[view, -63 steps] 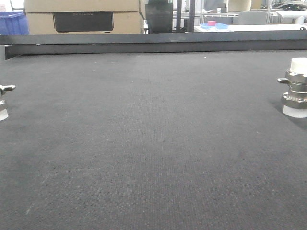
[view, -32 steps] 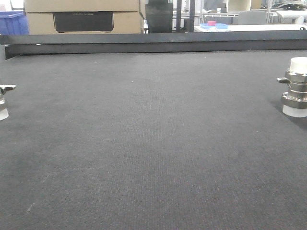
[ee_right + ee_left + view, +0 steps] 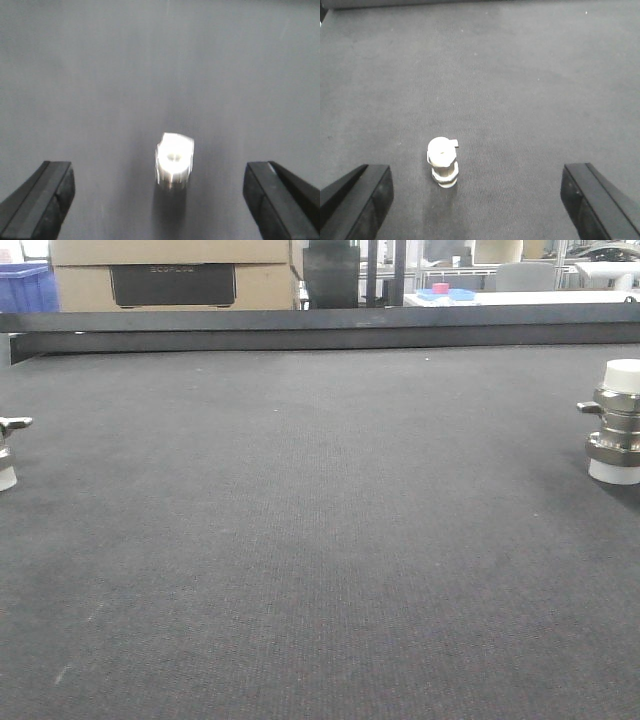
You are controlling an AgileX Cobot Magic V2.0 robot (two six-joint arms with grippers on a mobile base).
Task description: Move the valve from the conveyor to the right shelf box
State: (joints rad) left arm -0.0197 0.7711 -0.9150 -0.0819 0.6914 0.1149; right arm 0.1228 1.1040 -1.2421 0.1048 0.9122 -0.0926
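Nothing has moved in the last second: the valve (image 3: 174, 160) stands untouched on the conveyor (image 3: 150, 60) beneath the right gripper (image 3: 159, 186), fingers (image 3: 52, 192) spread wide; left gripper (image 3: 476, 186) likewise spread, so grasping lies ahead

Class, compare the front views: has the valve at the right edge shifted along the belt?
No. The valve sits at the same spot below the black rail.

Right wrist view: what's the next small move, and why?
Probably lower the right gripper straight down over the valve. Its jaws stand wide open, the valve stands upright on the conveyor roughly centred between them, and nothing is gripped yet.
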